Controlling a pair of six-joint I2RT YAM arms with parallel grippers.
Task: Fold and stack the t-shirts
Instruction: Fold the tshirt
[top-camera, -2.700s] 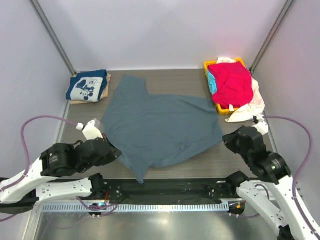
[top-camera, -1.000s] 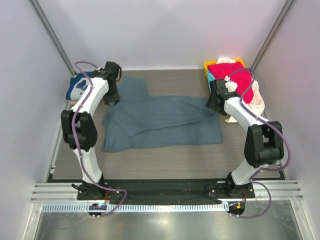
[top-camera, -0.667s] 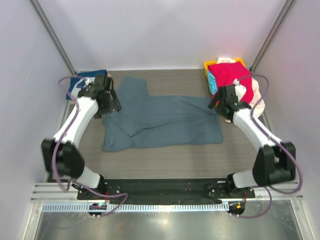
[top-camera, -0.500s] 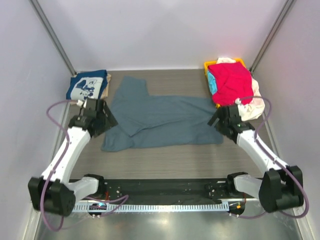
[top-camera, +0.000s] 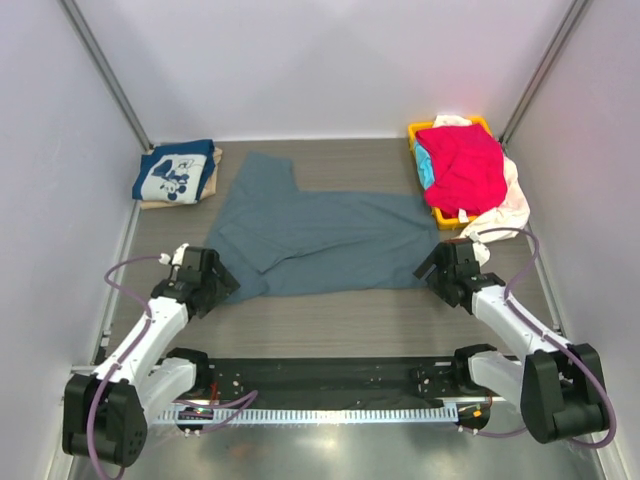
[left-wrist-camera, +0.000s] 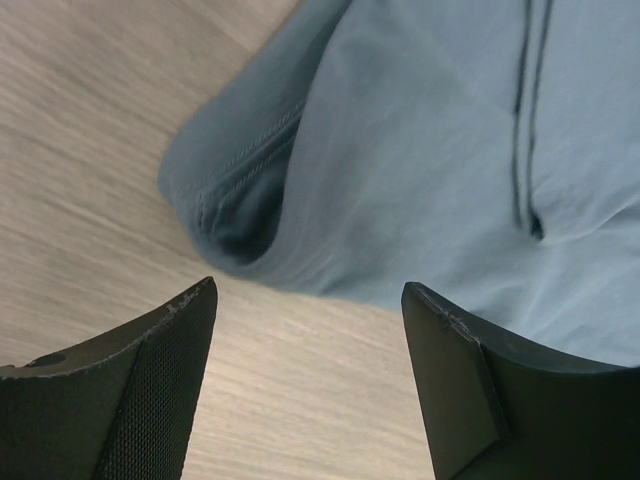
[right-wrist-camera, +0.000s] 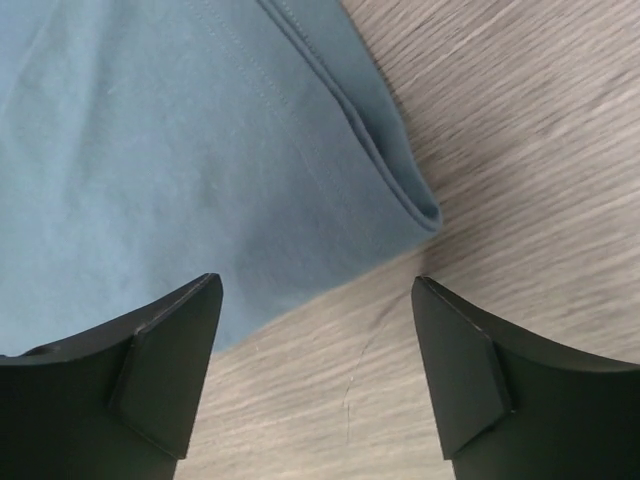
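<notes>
Wood counter (top-camera: 330, 320): blue-grey t-shirt (top-camera: 320, 240) mid-counter. Left gripper (top-camera: 220, 284) and right gripper (top-camera: 431, 268) gape empty at its near-edge corners; pinch both layers evenly.

Tan tee (top-camera: 165, 204) mostly hidden under navy tee (top-camera: 175, 172)

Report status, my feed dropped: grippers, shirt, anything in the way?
Left gripper open, empty, at near-left corner of blue-grey t-shirt. Right gripper open, empty, at near-right corner. Shirt flat, partly folded. Nothing blocking either corner.
</notes>
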